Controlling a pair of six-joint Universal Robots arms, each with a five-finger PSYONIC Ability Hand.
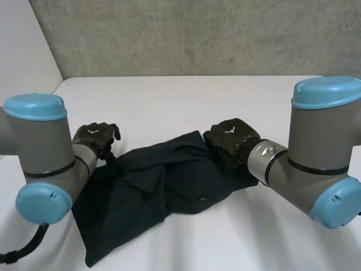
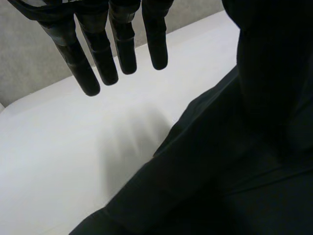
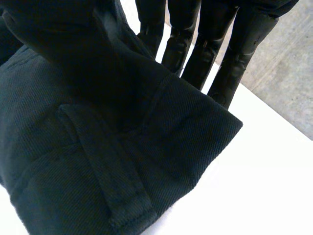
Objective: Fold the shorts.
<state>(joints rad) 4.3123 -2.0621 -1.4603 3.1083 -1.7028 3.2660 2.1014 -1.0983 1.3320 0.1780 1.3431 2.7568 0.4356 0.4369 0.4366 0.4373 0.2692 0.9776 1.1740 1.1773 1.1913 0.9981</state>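
Broad white tabletop (image 1: 186, 99) beneath everything, backed by a grey concrete wall (image 1: 197, 34). On its near half, dark navy shorts (image 1: 163, 186): lie on a slant between the two arms, run from the right hand down toward the near edge below the left arm, rumpled rather than flat, creased through the middle with one layer lapped over another. Left arm (image 1: 39, 152) and right arm (image 1: 321, 147): flank the cloth, grey with light-blue caps. Right hand (image 1: 231, 138): sits on the far right corner of the shorts. Seen from the right wrist view, keeps straight fingers (image 3: 205, 54) behind a raised fold with the thumb side sunk in the fabric, so grasps the shorts in a pinch at that corner, the hemmed edge jutting out over bare white. Left hand (image 1: 95, 137): hangs at the far left corner, just beside the cloth's edge. Seen from the left wrist view, holds its fingers (image 2: 105, 58) straight and slightly spread, slack and gripping nothing, over bare tabletop, with the edge of the shorts slanting past just beside them. Dark mass next to those fingers: thumb or lifted cloth, impossible to tell. Close to the right hand, heavy twill weave, a stitched seam and a flat sewn band along the hem. Small round button (image 1: 203, 199) close to the near edge of the shorts, on the right arm's side.
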